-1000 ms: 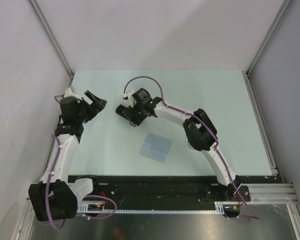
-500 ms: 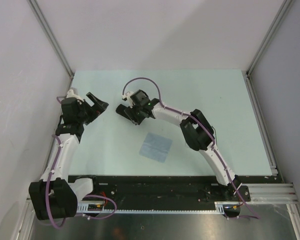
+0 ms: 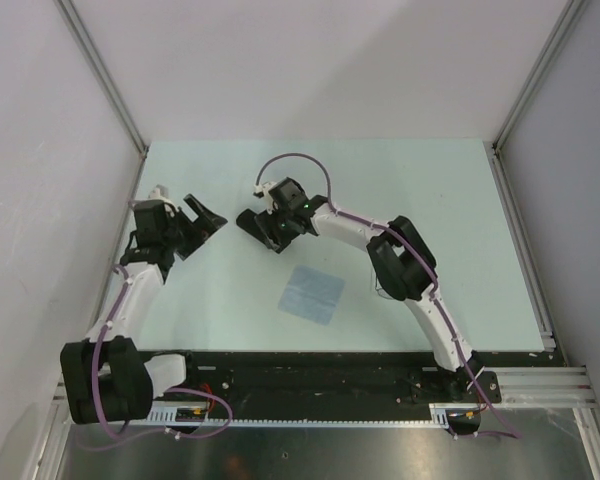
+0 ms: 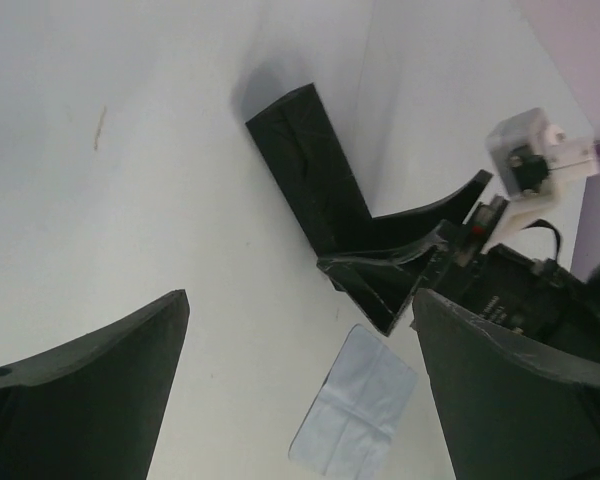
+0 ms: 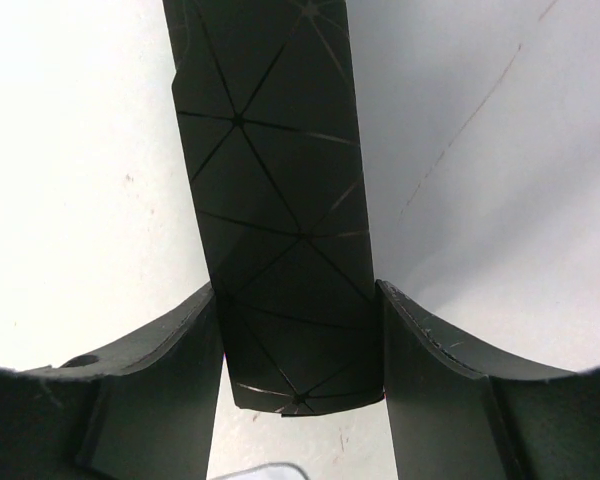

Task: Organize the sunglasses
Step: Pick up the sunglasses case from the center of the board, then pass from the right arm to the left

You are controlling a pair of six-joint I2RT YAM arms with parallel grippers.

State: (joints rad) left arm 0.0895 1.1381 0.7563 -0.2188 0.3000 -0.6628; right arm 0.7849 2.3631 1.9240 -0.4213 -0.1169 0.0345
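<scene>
sunglasses: partly visible on the surface right of the cloth, beside the right arm, not inside the case.
case [image 5: 280,200]: one. Black, oblong, flat, matte, with thin creases forming triangular facets. One short end has rounded corners.
right end effector [image 5: 295,290]: clamped on the case. Both dark fingers press its long sides near the rounded end, at a mid-width gap. The rest of the case sticks out past the fingertips, raised off the surface [image 3: 430,200].
right arm: elbow bent and forearm running left from its base, wrist tipped down over the case. A purple cable [image 3: 295,158] loops above the wrist.
cloth [image 3: 312,293]: one. Light blue, square, thin, with fold creases in a grid. It lies flat on the base side of the right end effector, near it but not touching.
left end effector [image 4: 298,300]: spread wide with nothing between the fingers. It sits left of the right end effector, apart from it, and points at the case.
left arm: reaches up along the left edge with the wrist turned right.
surface: pale, smooth, matte.
</scene>
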